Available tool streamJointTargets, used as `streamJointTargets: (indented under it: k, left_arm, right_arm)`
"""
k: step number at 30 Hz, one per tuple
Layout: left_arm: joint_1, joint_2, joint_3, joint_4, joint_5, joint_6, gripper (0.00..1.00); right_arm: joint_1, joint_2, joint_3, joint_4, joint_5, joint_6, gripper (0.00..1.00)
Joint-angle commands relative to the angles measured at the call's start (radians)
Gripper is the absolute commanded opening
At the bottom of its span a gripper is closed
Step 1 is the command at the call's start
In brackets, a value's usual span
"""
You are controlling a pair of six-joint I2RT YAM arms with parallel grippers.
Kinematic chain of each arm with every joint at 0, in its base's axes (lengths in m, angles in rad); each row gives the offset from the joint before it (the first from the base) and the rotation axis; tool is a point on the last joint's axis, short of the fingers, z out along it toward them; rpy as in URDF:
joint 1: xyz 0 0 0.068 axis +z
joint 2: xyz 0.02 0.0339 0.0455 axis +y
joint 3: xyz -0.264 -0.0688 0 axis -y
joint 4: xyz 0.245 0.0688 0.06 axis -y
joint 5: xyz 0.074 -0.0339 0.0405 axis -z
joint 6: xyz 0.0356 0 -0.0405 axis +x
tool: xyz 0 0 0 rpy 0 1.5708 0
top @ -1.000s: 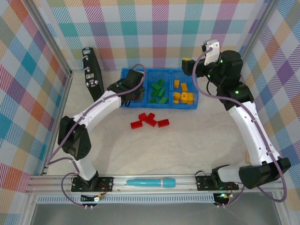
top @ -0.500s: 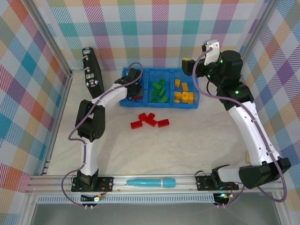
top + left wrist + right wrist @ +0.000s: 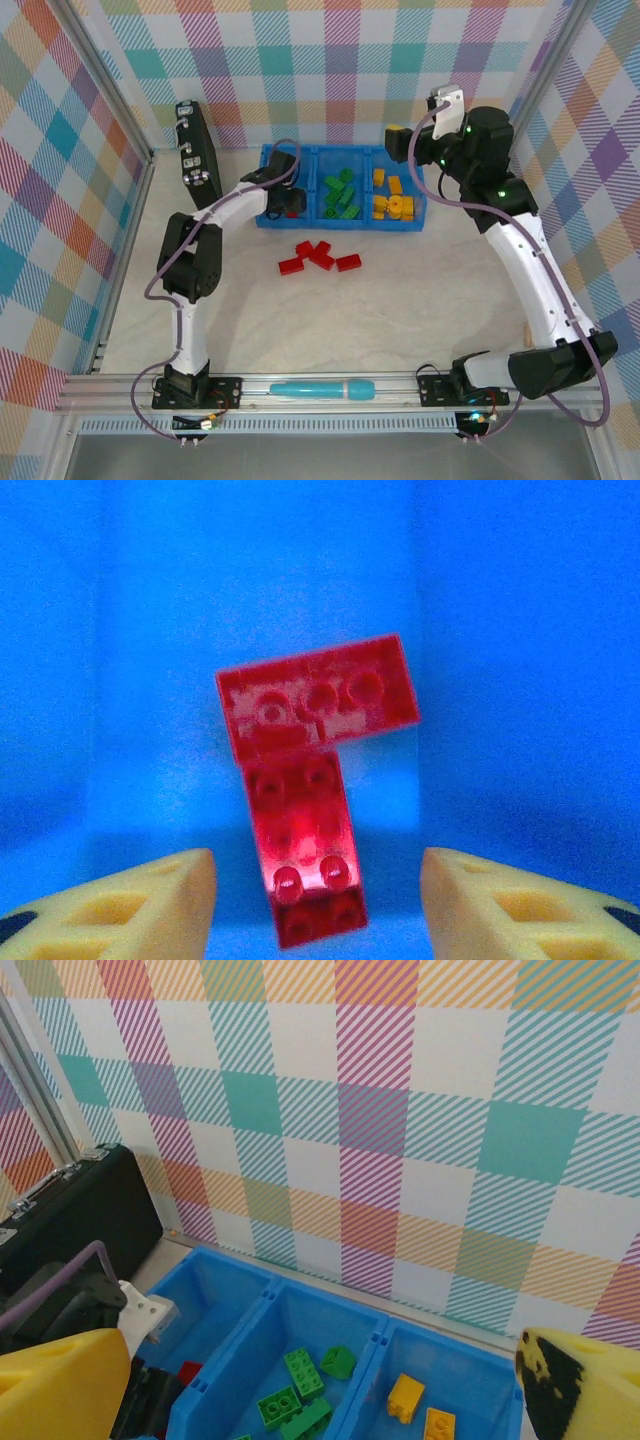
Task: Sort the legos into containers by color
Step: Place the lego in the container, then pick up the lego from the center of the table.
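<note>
Pale tabletop (image 3: 400, 310) inside checked walls (image 3: 330, 70) carries the blue tray (image 3: 340, 226) at its far side. In the tray, green legos (image 3: 338, 193) sit in the middle compartment and yellow ones (image 3: 390, 198) in the right. In the left compartment two red bricks (image 3: 315, 710) lie below the left gripper (image 3: 318, 870), whose fingers are spread and clear of them. Another four red bricks (image 3: 320, 257) lie on the table just near of the tray. The right gripper (image 3: 315, 1345) hangs wide apart and empty.
</note>
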Motion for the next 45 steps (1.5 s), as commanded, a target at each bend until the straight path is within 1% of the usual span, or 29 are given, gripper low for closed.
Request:
streamJointTargets:
  k: [1, 4, 6, 8, 10, 12, 16, 20, 25, 27, 31, 34, 38, 41, 45]
  left_arm:
    - [-0.009, -0.181, -0.018, -0.086, 0.069, 0.208, 0.60]
    - [-0.016, -0.291, -0.076, -0.178, 0.063, 0.329, 0.66]
    - [-0.017, -0.374, -0.164, -0.179, 0.082, 0.396, 0.68]
    - [-0.026, -0.459, -0.278, -0.141, 0.108, 0.468, 0.70]
    - [-0.047, -0.535, -0.402, -0.087, 0.089, 0.541, 0.73]
    - [-0.074, -0.571, -0.489, -0.038, 0.052, 0.574, 0.75]
    - [-0.134, -0.589, -0.598, 0.066, 0.048, 0.633, 0.74]
    - [-0.174, -0.563, -0.640, 0.135, 0.058, 0.728, 0.75]
    - [-0.185, -0.481, -0.618, 0.142, 0.051, 0.782, 0.75]
    - [-0.185, -0.451, -0.611, 0.145, 0.064, 0.794, 0.74]
    - [-0.185, -0.375, -0.586, 0.130, 0.041, 0.791, 0.73]
    - [-0.185, -0.342, -0.594, 0.154, 0.038, 0.793, 0.73]
    - [-0.185, -0.300, -0.582, 0.155, 0.035, 0.791, 0.72]
    - [-0.182, -0.264, -0.564, 0.122, 0.036, 0.783, 0.67]
    - [-0.170, -0.221, -0.530, 0.055, 0.055, 0.741, 0.51]
  right_arm:
    - [0.008, 0.018, 0.032, 0.021, -0.025, 0.016, 0.99]
    - [0.009, 0.046, 0.043, 0.022, -0.036, 0.011, 0.99]
    - [0.009, 0.069, 0.058, 0.012, -0.045, 0.013, 0.99]
    - [0.008, 0.086, 0.073, 0.003, -0.056, 0.022, 0.99]
    - [0.008, 0.101, 0.088, -0.007, -0.071, 0.033, 0.99]
    - [0.009, 0.104, 0.084, 0.008, -0.072, 0.049, 0.99]
    - [0.009, 0.098, 0.046, 0.072, -0.078, 0.091, 0.99]
    - [0.008, 0.118, 0.076, 0.038, -0.109, 0.100, 0.99]
    - [0.008, 0.114, 0.084, 0.022, -0.077, 0.088, 0.99]
    - [0.009, 0.105, 0.078, 0.025, -0.065, 0.083, 0.99]
    - [0.009, 0.094, 0.064, 0.033, -0.036, 0.063, 0.99]
    - [0.008, 0.095, 0.066, 0.030, -0.009, 0.054, 0.99]
    - [0.008, 0.094, 0.065, 0.032, -0.005, 0.052, 0.99]
    - [0.007, 0.099, 0.065, 0.035, -0.001, 0.047, 0.99]
    - [0.007, 0.106, 0.068, 0.034, 0.012, 0.043, 0.99]
